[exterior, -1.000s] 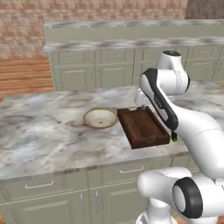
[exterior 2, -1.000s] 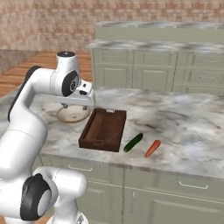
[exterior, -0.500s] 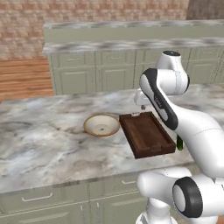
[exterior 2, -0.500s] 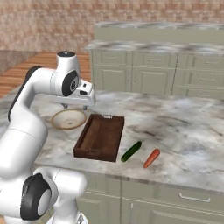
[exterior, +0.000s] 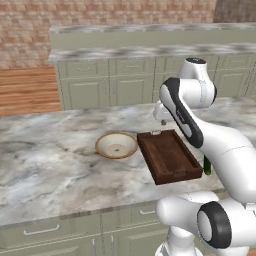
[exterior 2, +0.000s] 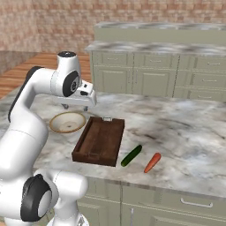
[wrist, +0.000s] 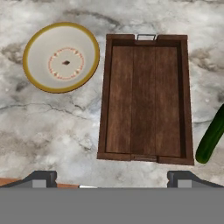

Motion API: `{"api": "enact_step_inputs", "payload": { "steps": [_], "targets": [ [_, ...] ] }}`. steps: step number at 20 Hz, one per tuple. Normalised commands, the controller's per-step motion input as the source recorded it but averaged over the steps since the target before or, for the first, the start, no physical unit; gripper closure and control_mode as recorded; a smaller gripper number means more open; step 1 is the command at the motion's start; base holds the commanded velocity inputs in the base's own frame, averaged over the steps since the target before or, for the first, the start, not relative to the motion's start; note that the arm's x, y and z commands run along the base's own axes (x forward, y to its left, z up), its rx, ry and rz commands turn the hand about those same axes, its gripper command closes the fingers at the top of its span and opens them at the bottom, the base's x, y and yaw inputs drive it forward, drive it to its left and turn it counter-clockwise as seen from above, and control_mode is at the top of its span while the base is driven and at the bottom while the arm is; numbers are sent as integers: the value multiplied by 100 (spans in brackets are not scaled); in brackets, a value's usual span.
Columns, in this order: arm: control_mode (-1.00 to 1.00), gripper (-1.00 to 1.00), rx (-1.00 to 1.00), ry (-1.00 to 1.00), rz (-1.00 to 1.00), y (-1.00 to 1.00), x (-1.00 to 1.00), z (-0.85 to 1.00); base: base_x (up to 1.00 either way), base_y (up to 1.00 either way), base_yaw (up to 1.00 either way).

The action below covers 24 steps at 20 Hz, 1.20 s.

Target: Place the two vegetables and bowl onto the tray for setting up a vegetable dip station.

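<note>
Taking the tray [exterior 2: 99, 141] as the landmark, the whole scene has slid across both base views over the last second — counter, cabinets and all together — so it is the base that has driven, not the things; the tray, bowl and vegetables keep the same places relative to one another. For the task this reads as positioning only: nothing has been loaded, the tray's wooden floor is bare, and all three placements are yet to be done. The marble counter [exterior: 45, 165] carries everything. The tray lies in front of the robot, its small metal handle on the end away from the robot. The bowl [wrist: 61, 57] sits just beside the tray's left long side, near the far corner, close to it but apart, upright and empty apart from a faint ring pattern inside. On the tray's other side lies the cucumber [exterior 2: 131, 155], just off the right near corner, and the carrot [exterior 2: 152, 162] lies just beyond the cucumber, apart from it. The gripper [exterior 2: 74, 106] hangs above the tray's near left part, looking down — its jaws look spread fully wide and hold nothing, though in the base views they are small. No brand, label or readable writing appears on the tray, bowl or vegetables.
</note>
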Motion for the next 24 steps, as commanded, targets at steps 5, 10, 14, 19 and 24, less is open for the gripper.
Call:
{"api": "enact_step_inputs", "payload": {
  "steps": [5, 10, 14, 19, 24],
  "targets": [
    [100, -100, 0, 0, 0, 0, 0, 0, 0, -1, 0],
    [100, -100, 0, 0, 0, 0, 0, 0, 0, 0, 0],
    [100, -100, 0, 0, 0, 0, 0, 0, 0, 0, 0],
    [100, -100, 0, 0, 0, 0, 0, 0, 0, 0, 0],
    [100, -100, 0, 0, 0, 0, 0, 0, 0, 0, 0]
  ]
}}
